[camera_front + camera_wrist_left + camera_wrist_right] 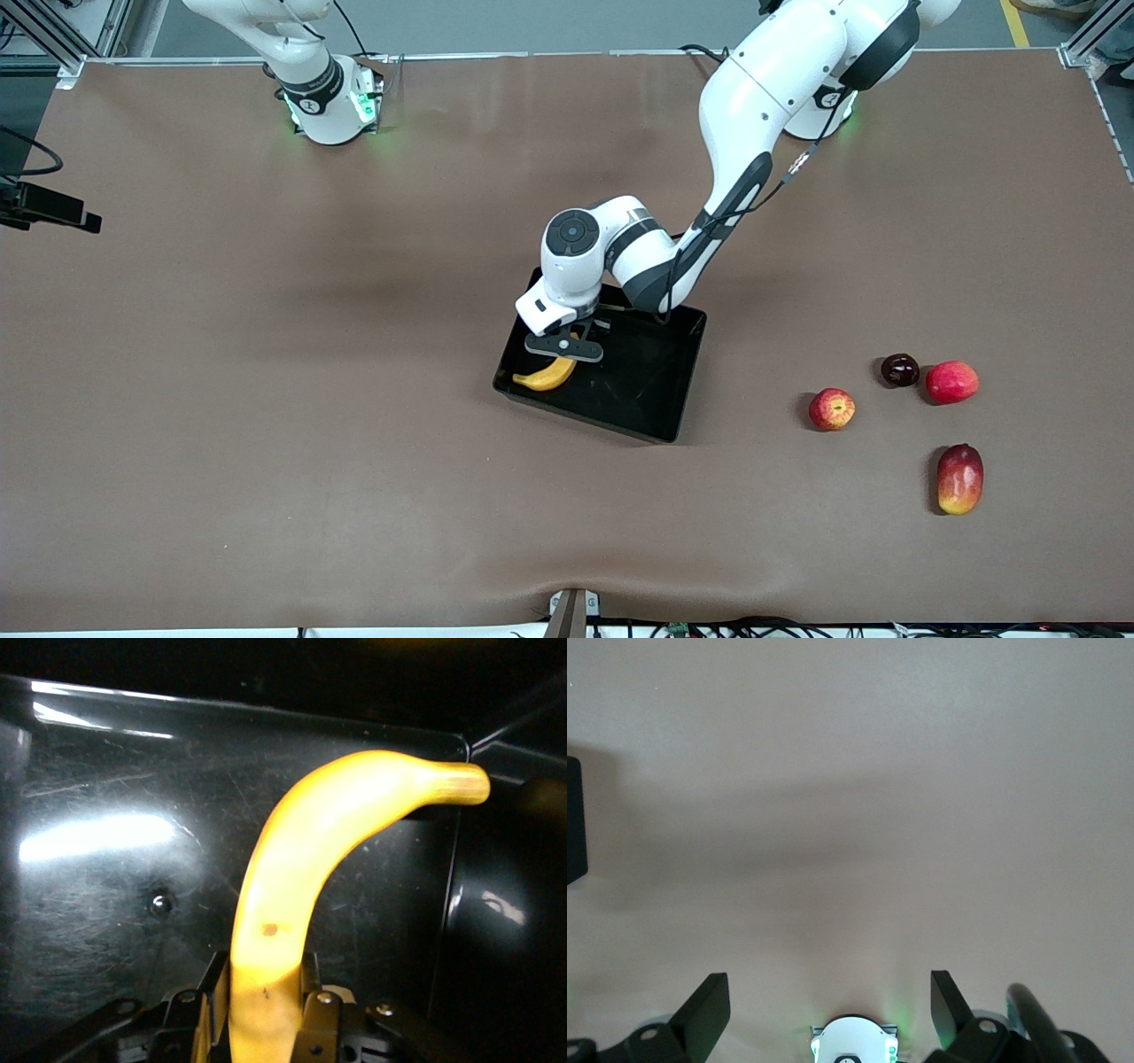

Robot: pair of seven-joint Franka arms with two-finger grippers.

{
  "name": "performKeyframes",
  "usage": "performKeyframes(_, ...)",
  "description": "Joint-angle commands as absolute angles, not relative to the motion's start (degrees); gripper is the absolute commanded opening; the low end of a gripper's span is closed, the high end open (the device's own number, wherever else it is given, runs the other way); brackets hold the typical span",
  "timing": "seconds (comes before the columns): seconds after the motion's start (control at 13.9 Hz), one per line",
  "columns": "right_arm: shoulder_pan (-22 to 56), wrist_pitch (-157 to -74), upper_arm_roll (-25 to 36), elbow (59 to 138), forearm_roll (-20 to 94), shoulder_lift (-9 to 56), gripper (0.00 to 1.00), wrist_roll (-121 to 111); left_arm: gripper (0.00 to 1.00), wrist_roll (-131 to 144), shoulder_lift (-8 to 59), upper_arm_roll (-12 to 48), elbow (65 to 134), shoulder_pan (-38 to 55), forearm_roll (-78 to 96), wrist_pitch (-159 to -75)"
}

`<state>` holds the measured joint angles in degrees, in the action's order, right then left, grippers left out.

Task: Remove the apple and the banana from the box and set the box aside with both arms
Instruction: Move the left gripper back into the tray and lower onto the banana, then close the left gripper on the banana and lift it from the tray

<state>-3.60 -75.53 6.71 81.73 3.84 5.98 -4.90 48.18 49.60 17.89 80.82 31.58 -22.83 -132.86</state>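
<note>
Inside the box [651, 390], the left end effector [567, 346] is clenched on the banana [547, 376], not yet lifted out. Toward the left arm's end of the desk [266, 399] lies the apple [832, 409], already out. Near its own base, the right end effector [829, 1010] waits, released; shifting the box remains.

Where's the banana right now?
The banana lies in the box, along the wall toward the right arm's end of the table, with the left gripper shut on it.

no readable text, labels or numbers anywhere (none on the fruit either).
</note>
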Motion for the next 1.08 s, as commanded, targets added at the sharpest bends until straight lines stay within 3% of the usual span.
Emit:
performKeyframes(0.0,-3.96,-75.23,5.89,81.65,3.43,5.71,1.00,-4.04,0.00,47.90,47.29,17.05,80.24,31.73,-24.17,-130.00)
performKeyframes(0.29,-3.69,-74.62,5.63,81.65,4.13,5.63,1.00,-1.94,0.00,47.55,42.90,16.35,80.24,30.77,-24.17,-128.15)
performKeyframes(0.65,5.78,-71.19,5.62,81.83,5.71,5.54,1.00,8.59,0.00,42.74,34.65,16.43,80.24,24.37,-23.38,-122.09)
performKeyframes(1.01,18.69,-83.47,5.62,84.28,9.58,10.53,1.00,25.20,0.00,17.37,30.24,16.44,80.51,11.45,-17.76,-113.74)
